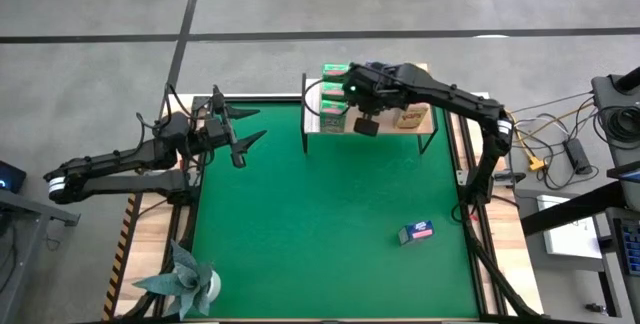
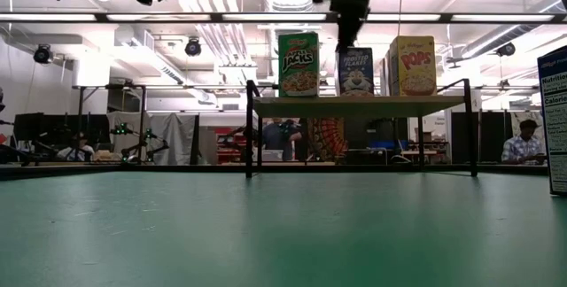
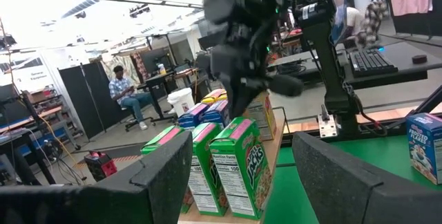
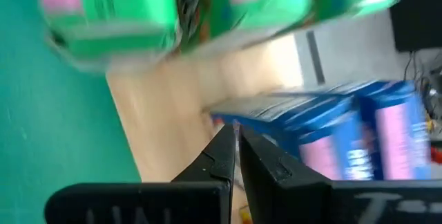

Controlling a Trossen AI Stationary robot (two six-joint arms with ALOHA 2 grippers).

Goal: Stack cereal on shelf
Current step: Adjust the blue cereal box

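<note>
The right gripper (image 1: 366, 116) hangs over the shelf (image 1: 415, 124), above the blue Frosted Flakes boxes (image 4: 345, 127) standing there. Its two fingers (image 4: 231, 156) are pressed together and they hold nothing. In the low view the gripper (image 2: 347, 23) is just above the top of a blue box (image 2: 355, 71), between the green Apple Jacks boxes (image 2: 299, 64) and the yellow Corn Pops boxes (image 2: 415, 65). All these boxes stand upright on the wooden board. One more blue box (image 1: 416, 232) lies alone on the green mat (image 1: 320, 224), well apart from the shelf. The left gripper (image 1: 238, 136) waits over the left edge of the mat, with its fingers (image 3: 162, 175) spread wide and empty. A teal paper plant (image 1: 182, 282) stands at the near left corner.
</note>
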